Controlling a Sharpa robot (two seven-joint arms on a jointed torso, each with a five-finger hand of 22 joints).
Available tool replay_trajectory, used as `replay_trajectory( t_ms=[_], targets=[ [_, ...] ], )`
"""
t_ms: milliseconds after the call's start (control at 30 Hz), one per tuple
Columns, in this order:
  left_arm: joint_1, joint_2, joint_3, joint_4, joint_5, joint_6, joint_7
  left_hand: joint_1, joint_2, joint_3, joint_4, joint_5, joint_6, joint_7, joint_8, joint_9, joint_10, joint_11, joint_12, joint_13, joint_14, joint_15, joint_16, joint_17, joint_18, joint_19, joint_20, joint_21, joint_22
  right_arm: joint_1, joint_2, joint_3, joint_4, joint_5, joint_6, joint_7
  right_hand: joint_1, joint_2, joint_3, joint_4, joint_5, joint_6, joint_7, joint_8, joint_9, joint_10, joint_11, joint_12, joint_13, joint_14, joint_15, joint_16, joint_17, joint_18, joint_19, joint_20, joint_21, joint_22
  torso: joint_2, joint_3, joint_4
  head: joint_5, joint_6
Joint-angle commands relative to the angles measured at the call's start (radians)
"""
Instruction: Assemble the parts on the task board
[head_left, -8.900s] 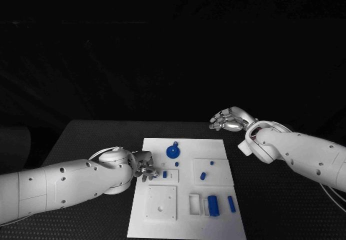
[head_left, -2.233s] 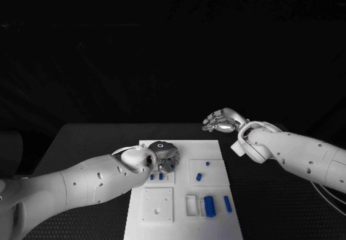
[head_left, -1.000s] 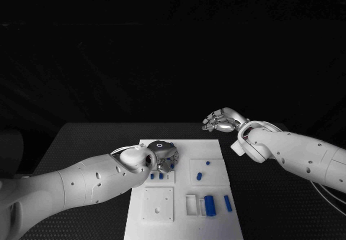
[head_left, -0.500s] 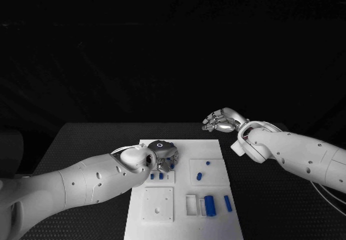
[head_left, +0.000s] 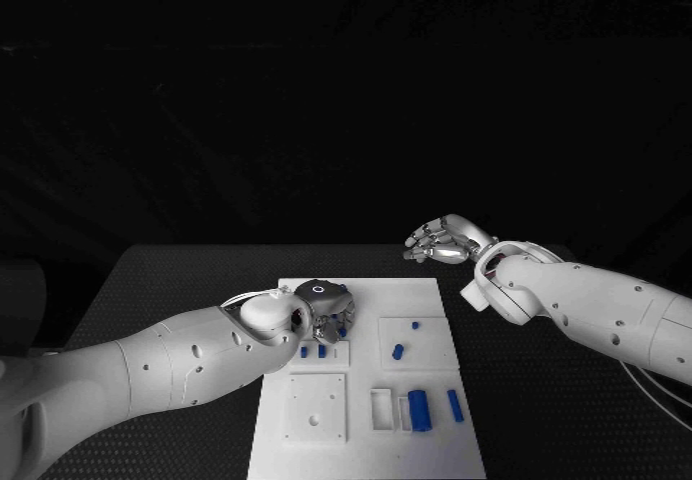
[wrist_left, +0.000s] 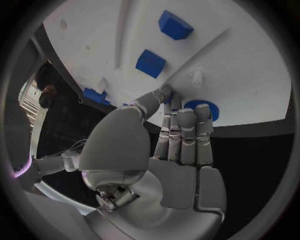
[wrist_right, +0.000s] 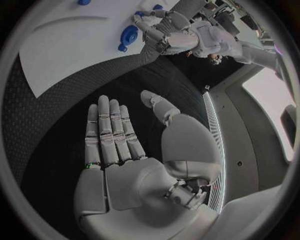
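1. The left robot hand (head_left: 326, 303) hovers over the task board (head_left: 433, 300) at its 11 o'clock corner, thumb and fingertips nearly together, above a round blue part (wrist_left: 201, 108).
2. Blue parts (head_left: 418, 410) lie toward 5 o'clock.
3. The right robot hand (head_left: 444, 240) hangs released above the tabletop (head_left: 548, 400).

Head camera looking down, wrist fisheyes behind hands, all sharing task board (head_left: 368, 380)

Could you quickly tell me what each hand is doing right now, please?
Left hand: fingers reach down at the round blue part on the white task board; grip cannot be told.
Right hand: open, holding nothing.
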Motion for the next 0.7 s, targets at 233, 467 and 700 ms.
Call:
replay_trajectory(
  t_ms=[233, 467, 700],
  targets=[
    [-0.009, -0.004, -0.005, -0.001, -0.013, 0.006, -0.013, -0.019, 0.015, -0.008, 0.013, -0.009, 0.015, -0.005, 0.007, 0.000, 0.009, -0.004, 0.005, 0.005, 0.007, -0.003, 0.004, -0.003, 0.016, 0.010, -0.021, 0.003, 0.003, -0.001, 0.001, 0.000, 0.001, -0.002, 0.012, 0.012, -0.003, 0.009, -0.002, -0.001, 0.004, -0.006, 0.002, 0.004, -0.001, 0.002, 0.003, 0.006, -0.002, -0.007, -0.001, -0.005, 0.001, -0.005, -0.006, 0.003, -0.005, 0.002, 0.000, 0.0001, -0.0003, 0.003, 0.001],
    [-0.010, -0.017, -0.003, 0.011, 0.019, -0.049, -0.031, -0.019, 0.015, -0.008, 0.014, -0.009, 0.015, -0.005, 0.007, 0.000, 0.009, -0.004, 0.005, 0.005, 0.007, -0.003, 0.004, -0.003, 0.016, 0.010, -0.021, 0.003, 0.003, -0.001, -0.001, 0.000, 0.001, -0.002, 0.012, 0.012, -0.003, 0.009, -0.002, -0.001, 0.004, -0.006, 0.002, 0.004, -0.001, 0.002, 0.003, 0.006, -0.002, -0.007, -0.001, -0.005, 0.001, -0.005, -0.006, 0.003, -0.005, 0.002, 0.000, 0.0000, -0.0008, 0.003, 0.002],
    [-0.010, -0.033, 0.002, 0.032, 0.040, -0.063, -0.032, -0.052, 0.021, -0.012, 0.048, -0.014, 0.024, -0.010, 0.011, 0.000, 0.016, -0.007, 0.008, 0.008, 0.013, -0.006, 0.005, -0.003, 0.015, 0.017, -0.024, 0.004, 0.003, -0.001, -0.001, 0.000, -0.001, -0.002, 0.013, 0.011, -0.002, 0.010, -0.001, -0.001, 0.004, -0.006, 0.002, 0.004, -0.001, 0.002, 0.002, 0.006, -0.002, -0.007, -0.001, -0.005, 0.001, -0.005, -0.006, 0.003, -0.005, 0.002, 0.000, 0.0004, 0.0002, 0.003, 0.005]
  ],
)
